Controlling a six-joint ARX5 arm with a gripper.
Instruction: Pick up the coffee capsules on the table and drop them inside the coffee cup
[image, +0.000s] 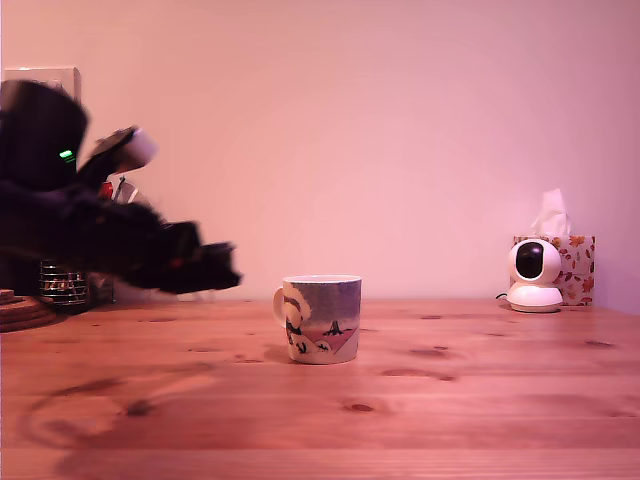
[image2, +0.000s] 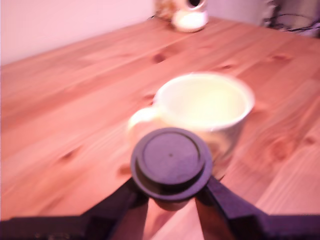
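So closest to the wrist cam, the gripper (image2: 171, 197) has its two dark fingers clamped on a blackish coffee capsule (image2: 171, 162), flat round end facing the camera, held up off the table (image2: 60, 115). Just past it sits the coffee cup (image2: 205, 107), upright, handle sticking out sideways, and its inside looks empty from here. In the exterior view the arm is a motion-blurred dark mass at that view's left, with the gripper (image: 215, 268) above the tabletop and short of the cup (image: 320, 318). I'd say the trick now is carrying the capsule right over the middle of the opening before letting go, not over the rim, or it'll bounce off. Way at the back there's a small white camera (image: 533, 275) and a tissue box (image: 573, 265). No blue capsule visible anywhere.
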